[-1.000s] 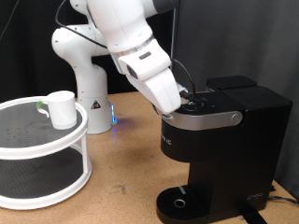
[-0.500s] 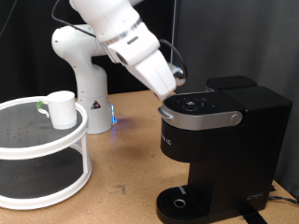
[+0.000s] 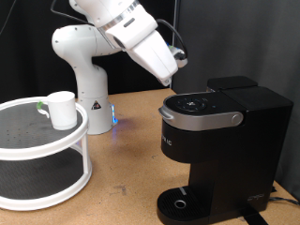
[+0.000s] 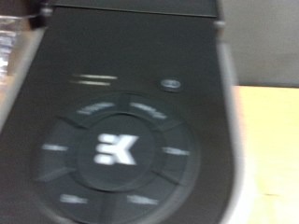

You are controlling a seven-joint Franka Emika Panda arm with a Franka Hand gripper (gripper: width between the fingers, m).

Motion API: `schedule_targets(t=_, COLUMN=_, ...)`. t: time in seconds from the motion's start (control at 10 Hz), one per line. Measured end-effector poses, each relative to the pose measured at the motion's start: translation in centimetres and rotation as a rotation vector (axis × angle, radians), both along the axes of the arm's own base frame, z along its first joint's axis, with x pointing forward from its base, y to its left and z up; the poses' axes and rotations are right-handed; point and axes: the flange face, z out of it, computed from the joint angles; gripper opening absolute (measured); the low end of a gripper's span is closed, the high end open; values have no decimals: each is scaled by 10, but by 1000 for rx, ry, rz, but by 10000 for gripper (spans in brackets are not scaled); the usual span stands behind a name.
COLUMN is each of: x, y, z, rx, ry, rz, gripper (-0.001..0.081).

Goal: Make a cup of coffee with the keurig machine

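Observation:
The black keurig machine [image 3: 221, 141] stands at the exterior view's right with its lid down and a silver-grey band across the front. Its round drip tray [image 3: 184, 202] holds nothing. The white cup [image 3: 62, 109] stands upright on the top shelf of a round white rack at the left. My gripper [image 3: 172, 75] hangs in the air just above and left of the machine's lid, touching nothing. The wrist view is filled by the lid's top, with its round button ring and white K logo [image 4: 120, 149]. No fingers show in the wrist view.
The white two-tier round rack [image 3: 37, 150] takes up the exterior view's left. The white robot base [image 3: 86, 75] stands behind it, with a small blue light beside it. Bare wooden tabletop [image 3: 127, 159] lies between rack and machine. A black curtain hangs behind.
My gripper was down at the machine's lid a second ago. It has lifted up and to the exterior view's left, off the lid. The cup and machine have not moved.

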Motion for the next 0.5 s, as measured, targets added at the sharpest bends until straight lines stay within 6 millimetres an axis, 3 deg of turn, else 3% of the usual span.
schedule_targets(t=0.3, x=-21, y=-15, z=-9, rx=44, ry=-83, rz=-212, gripper=0)
schedule_targets(t=0.5, x=-43, y=-25, z=-8, rx=92, ry=-45, rz=-236, gripper=0)
